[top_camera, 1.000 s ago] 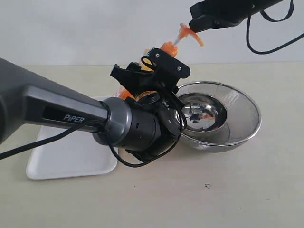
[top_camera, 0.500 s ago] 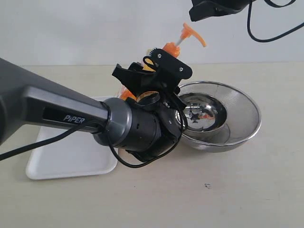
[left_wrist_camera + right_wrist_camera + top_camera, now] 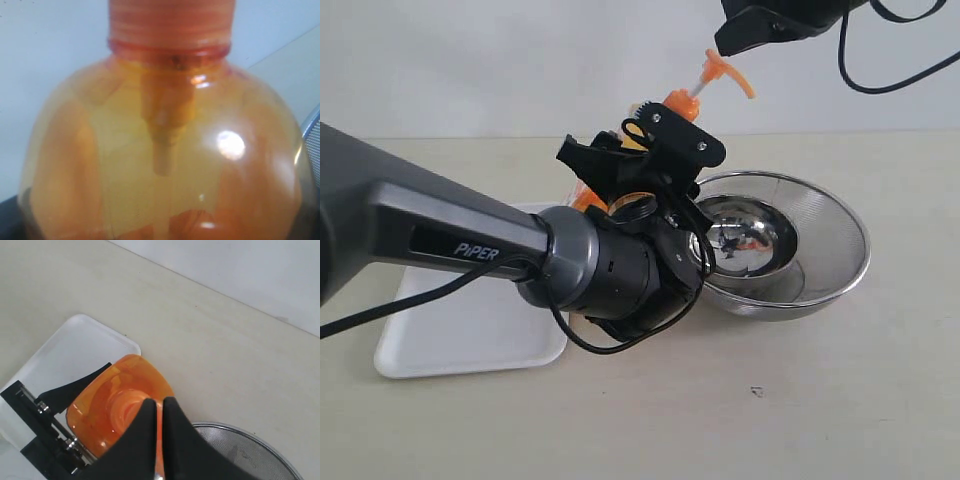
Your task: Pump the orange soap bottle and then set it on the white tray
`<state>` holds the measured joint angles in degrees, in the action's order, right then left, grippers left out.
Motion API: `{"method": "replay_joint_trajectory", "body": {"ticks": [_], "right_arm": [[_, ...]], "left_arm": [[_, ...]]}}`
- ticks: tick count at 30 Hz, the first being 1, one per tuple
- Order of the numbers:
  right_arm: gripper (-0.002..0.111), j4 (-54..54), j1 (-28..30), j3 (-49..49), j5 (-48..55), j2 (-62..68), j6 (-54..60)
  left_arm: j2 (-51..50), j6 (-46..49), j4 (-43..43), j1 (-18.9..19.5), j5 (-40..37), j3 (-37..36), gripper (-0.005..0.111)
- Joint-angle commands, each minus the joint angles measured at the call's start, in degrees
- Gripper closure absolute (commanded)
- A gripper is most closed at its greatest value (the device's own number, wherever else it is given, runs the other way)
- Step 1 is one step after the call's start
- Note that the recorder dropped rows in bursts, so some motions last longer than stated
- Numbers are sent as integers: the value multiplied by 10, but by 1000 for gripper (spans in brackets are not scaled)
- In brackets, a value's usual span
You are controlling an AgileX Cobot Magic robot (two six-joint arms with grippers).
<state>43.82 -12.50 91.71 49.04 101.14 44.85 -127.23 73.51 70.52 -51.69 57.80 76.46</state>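
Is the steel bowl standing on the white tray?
No, the steel bowl rests on the table, to the right of the white tray in the exterior view.

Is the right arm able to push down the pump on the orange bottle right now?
Probably yes. The right gripper hangs right over the pump head of the orange soap bottle, with nothing between them, and the left gripper holds the bottle.

Off the arms: looking slightly down across the table [image 3: 820,420] toward the wall, mid-range. Left wrist: hard up against the bottle [image 3: 160,150], filling the frame. Right wrist: steeply down past the right gripper [image 3: 159,435] onto that bottle, with tray [image 3: 75,350] and bowl [image 3: 260,455] below, both shared with the outside view.
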Motion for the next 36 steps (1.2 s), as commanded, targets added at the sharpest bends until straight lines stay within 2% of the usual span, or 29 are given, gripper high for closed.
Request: {"method": "replay_joint_trajectory", "body": {"ticks": [1, 31, 36], "right_arm": [[109, -2, -1, 3, 15, -6, 0], [109, -1, -1, 3, 54, 47, -2], [109, -8, -18, 3, 55, 47, -2]], "left_arm": [[8, -7, -11, -3, 6, 5, 102], [8, -7, -11, -3, 6, 5, 102], [8, -7, -11, -3, 6, 5, 102]]}}
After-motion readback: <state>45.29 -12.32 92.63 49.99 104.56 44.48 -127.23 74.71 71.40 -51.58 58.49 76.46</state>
